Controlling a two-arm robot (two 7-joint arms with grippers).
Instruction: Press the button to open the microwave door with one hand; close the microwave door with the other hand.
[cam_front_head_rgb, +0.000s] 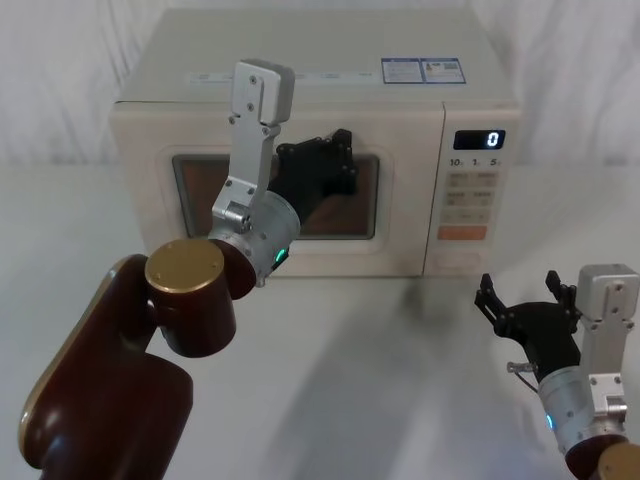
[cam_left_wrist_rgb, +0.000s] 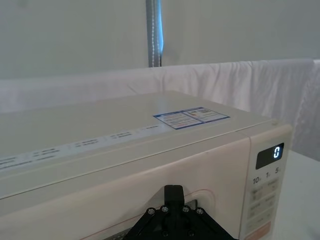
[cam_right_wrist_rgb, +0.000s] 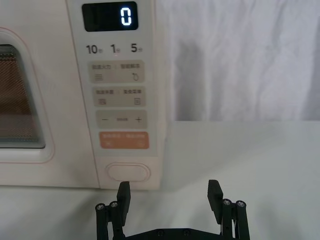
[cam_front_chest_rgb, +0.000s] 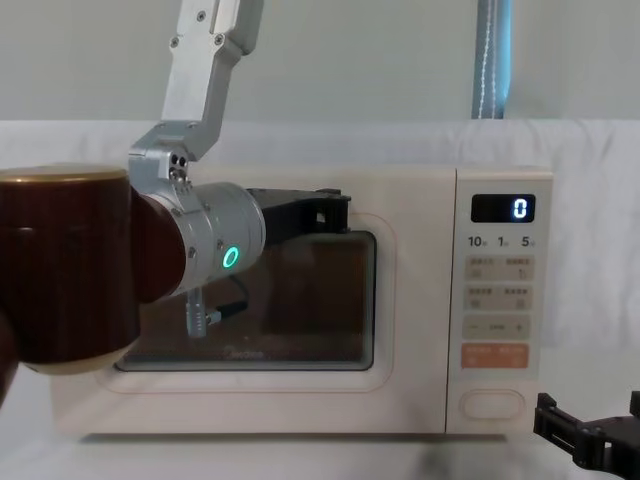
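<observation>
Head view: microwave door (cam_front_head_rgb: 275, 205) shut, left hand (cam_front_head_rgb: 325, 165) at its window, grip unclear; right hand (cam_front_head_rgb: 528, 300) open at 5 o'clock, facing button (cam_right_wrist_rgb: 128, 172); sequence apparently finished.

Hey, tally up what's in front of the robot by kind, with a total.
Microwave: 1
Left tool, at the microwave door: 1
Right tool, open, facing the button: 1
Total: 3
</observation>
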